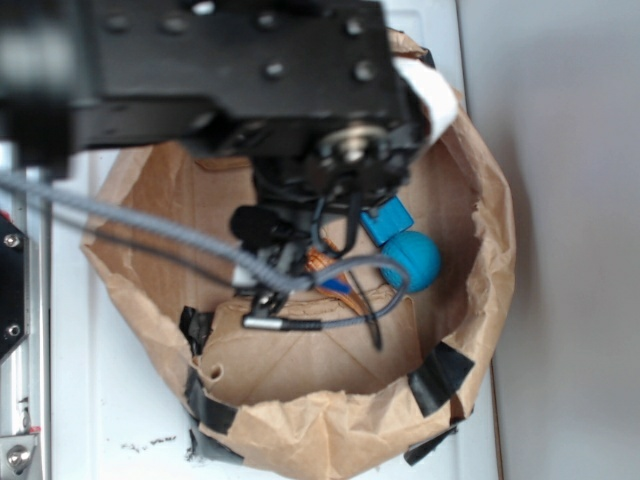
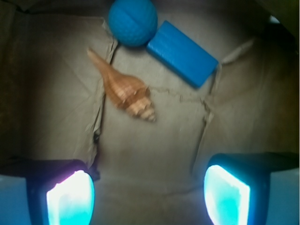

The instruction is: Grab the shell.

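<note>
The shell (image 2: 127,92) is orange-brown with pale ribs. It lies flat on the brown paper floor, its pointed tail toward the upper left and its spiral tip toward the lower right. My gripper (image 2: 147,194) is open and empty, with a wide gap between the glowing pads (image 2: 70,199). The shell lies ahead of the jaws, a little left of centre, apart from them. In the exterior view the arm (image 1: 300,150) hangs over the paper bag and hides part of the shell.
A blue ball (image 2: 132,21) and a blue block (image 2: 183,54) lie just beyond the shell; both show in the exterior view, the ball (image 1: 412,260) and the block (image 1: 385,220). The crumpled paper bag walls (image 1: 480,250) ring everything. A seam in the paper (image 2: 101,117) runs beside the shell.
</note>
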`<control>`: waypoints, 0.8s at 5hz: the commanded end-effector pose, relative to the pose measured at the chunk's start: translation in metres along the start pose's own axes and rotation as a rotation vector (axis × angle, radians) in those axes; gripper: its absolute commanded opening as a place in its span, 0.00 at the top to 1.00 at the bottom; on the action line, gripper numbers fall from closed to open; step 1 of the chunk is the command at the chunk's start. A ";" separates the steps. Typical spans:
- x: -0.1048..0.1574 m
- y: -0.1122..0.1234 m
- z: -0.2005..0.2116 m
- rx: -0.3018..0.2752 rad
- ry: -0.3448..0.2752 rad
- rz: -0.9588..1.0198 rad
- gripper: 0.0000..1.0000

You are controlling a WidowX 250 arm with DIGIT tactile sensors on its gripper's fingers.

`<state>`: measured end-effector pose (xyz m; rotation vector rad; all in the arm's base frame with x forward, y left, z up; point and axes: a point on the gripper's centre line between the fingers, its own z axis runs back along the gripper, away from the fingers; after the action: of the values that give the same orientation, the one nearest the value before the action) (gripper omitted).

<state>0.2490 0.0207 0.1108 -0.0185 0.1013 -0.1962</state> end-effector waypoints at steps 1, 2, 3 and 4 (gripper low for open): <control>0.016 -0.008 0.003 0.013 -0.089 -0.057 0.00; 0.016 -0.008 0.003 0.013 -0.089 -0.057 0.00; 0.016 -0.008 0.003 0.013 -0.089 -0.057 0.00; 0.018 -0.017 -0.010 0.049 -0.112 -0.076 0.00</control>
<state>0.2601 0.0031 0.0915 0.0070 0.0196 -0.2686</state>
